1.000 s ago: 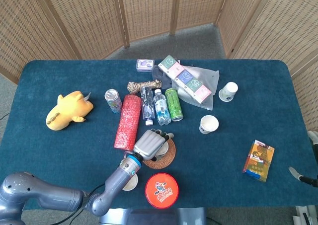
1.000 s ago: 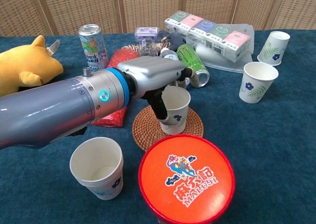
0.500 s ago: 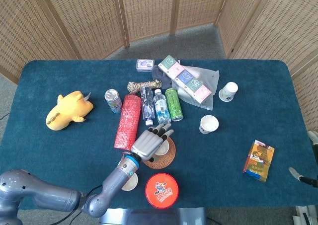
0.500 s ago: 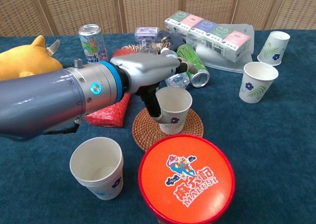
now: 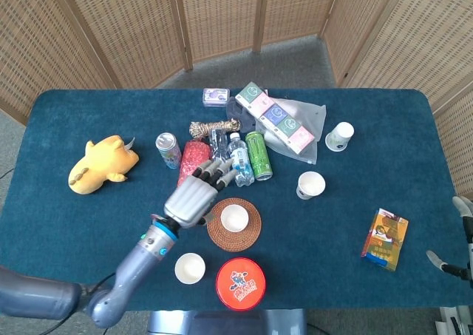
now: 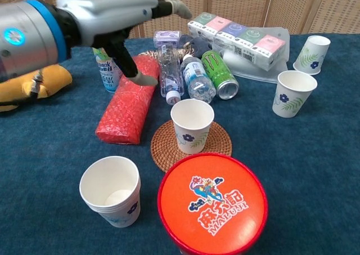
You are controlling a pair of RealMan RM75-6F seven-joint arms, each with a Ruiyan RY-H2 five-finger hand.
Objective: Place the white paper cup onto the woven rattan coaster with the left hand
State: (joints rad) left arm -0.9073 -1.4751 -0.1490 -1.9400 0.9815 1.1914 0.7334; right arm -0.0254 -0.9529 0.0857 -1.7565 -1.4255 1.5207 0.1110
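A white paper cup [image 5: 235, 217] [image 6: 192, 125] with a blue flower print stands upright on the round woven rattan coaster [image 5: 253, 233] [image 6: 163, 148]. My left hand [image 5: 194, 199] [image 6: 121, 16] hovers above the table to the upper left of the cup, open, fingers spread, touching nothing. In the chest view it hangs over the red roll. Only a sliver of the right arm's hardware shows at the right edge of the head view; the right hand's open fingers are in sight there.
A stack of paper cups [image 6: 111, 190] and a round orange lid [image 6: 212, 204] stand in front of the coaster. Behind it lie a red roll [image 6: 128, 100], water bottles [image 6: 194, 77], a green can [image 6: 219, 72] and tissue packs [image 6: 236, 32]. Two more cups [image 6: 293, 93] are at right, a yellow plush [image 5: 100, 165] at left.
My left hand let go of the cup, which now stands alone on the coaster. The hand rose and pulled back to the left, opening its fingers.
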